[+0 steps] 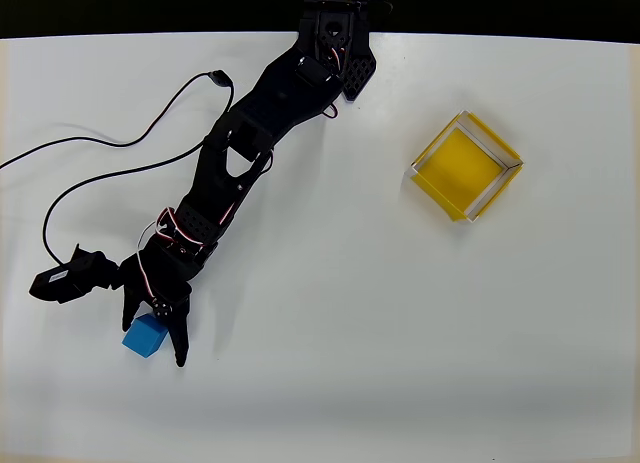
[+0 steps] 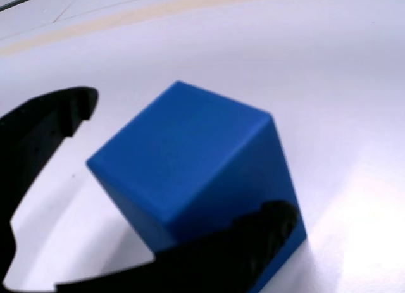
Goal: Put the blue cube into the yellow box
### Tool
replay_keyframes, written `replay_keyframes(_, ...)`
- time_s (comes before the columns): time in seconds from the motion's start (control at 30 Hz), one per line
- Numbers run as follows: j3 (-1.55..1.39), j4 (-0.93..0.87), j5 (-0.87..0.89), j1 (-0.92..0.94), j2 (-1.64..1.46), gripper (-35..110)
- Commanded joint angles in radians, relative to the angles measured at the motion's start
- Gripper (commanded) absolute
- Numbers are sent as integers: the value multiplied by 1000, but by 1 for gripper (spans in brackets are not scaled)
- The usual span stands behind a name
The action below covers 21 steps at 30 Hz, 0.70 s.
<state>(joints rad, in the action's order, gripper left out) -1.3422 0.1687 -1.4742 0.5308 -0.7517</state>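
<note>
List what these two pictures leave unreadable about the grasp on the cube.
- Overhead view: part of the blue cube lies under the gripper, so finger contact is unreadable.
- Wrist view: one finger covers the cube's lower corner; the other finger is cut by the left edge, with table visible between it and the cube.
- Whether the cube is lifted: readable; it is not.

**Arm and gripper pose**

Overhead view: the black, jointed robot arm [image 1: 250, 148] extends from its base at the top edge diagonally toward the lower left. Its black two-finger gripper [image 1: 155, 338] points downward in the picture, fingers spread. Wrist view: the two dark fingers [image 2: 38, 135] stand apart, one at left, one along the bottom.
</note>
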Motion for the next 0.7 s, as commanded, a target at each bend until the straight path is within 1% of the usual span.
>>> replay_keyframes(0.0, 101, 55, -9, -2, -84, 45)
replay_keyframes(0.23, 95, 52, -48, 0, -74, 32)
replay_keyframes(0.4, 94, 29, -110, 5, -67, 22)
replay_keyframes(0.67, 63, -2, -156, 8, -95, 14)
